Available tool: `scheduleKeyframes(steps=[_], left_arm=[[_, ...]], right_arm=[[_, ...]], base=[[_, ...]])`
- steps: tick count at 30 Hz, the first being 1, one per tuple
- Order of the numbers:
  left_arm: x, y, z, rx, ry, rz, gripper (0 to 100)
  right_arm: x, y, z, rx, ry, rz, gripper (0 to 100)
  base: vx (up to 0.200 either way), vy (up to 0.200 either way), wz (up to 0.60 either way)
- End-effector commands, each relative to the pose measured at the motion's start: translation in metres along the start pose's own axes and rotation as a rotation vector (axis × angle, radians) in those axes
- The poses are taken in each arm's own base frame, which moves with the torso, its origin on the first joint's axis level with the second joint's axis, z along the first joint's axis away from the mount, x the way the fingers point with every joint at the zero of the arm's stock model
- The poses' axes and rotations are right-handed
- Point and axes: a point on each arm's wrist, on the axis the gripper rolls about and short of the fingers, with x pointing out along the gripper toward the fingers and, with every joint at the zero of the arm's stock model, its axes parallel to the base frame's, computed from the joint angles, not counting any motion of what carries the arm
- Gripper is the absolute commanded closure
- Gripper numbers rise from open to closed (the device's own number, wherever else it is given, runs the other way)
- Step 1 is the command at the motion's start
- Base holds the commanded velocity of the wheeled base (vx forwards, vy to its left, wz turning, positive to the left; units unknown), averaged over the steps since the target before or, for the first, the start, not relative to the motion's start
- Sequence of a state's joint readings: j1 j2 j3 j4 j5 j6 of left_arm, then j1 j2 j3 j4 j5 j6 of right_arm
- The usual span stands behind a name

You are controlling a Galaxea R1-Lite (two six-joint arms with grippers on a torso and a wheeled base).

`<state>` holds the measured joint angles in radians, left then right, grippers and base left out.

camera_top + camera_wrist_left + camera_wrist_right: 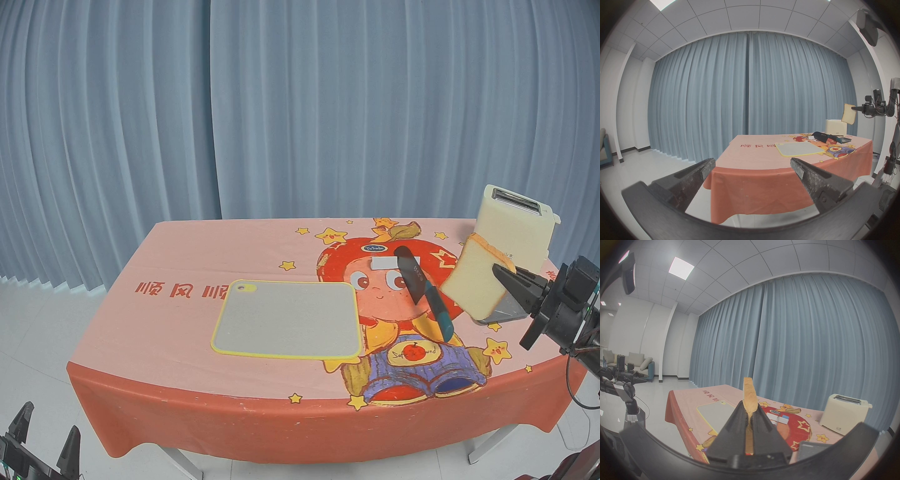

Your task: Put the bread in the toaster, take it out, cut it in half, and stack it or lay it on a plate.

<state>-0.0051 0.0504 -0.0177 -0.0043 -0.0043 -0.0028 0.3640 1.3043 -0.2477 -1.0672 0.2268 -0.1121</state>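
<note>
Between the fingers of the right gripper (502, 271), a bread slice (476, 281) sat clamped by one edge, held clear of the table (187, 262). Toaster (515, 228) stood just beyond the fingertips. Knife (425, 290) lay below and past the slice, cutting board (287, 319) farther on. Left gripper (751, 165) hung low off the table's near corner, fingers spread apart.

You have one slice of bread (475, 281), one toaster (515, 228), one knife (425, 290) and one cutting board (287, 319). Count also one grey plate (509, 310) and one small white block (382, 263), all at one surface (187, 262).
</note>
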Motion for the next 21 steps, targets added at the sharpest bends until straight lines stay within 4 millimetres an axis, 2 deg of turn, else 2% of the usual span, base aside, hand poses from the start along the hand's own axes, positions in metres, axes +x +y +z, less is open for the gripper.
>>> scheduleKeyframes(steps=[1, 5, 21], left_arm=[[0.001, 0.0, -0.005, 0.0, 0.018, -0.001, 0], [0.001, 0.0, -0.005, 0.001, 0.018, 0.0, 0], [0.001, 0.0, -0.005, 0.003, 0.018, 0.0, 0]], right_arm=[[0.001, 0.001, 0.0, 0.001, 0.002, 0.008, 100], [0.001, 0.002, -0.002, 0.001, 0.007, 0.014, 100], [0.008, 0.015, -0.014, 0.016, 0.064, 0.087, 100]], base=[[0.0, 0.2, 0.0], [0.0, 0.2, 0.0], [0.0, 0.0, 0.0]])
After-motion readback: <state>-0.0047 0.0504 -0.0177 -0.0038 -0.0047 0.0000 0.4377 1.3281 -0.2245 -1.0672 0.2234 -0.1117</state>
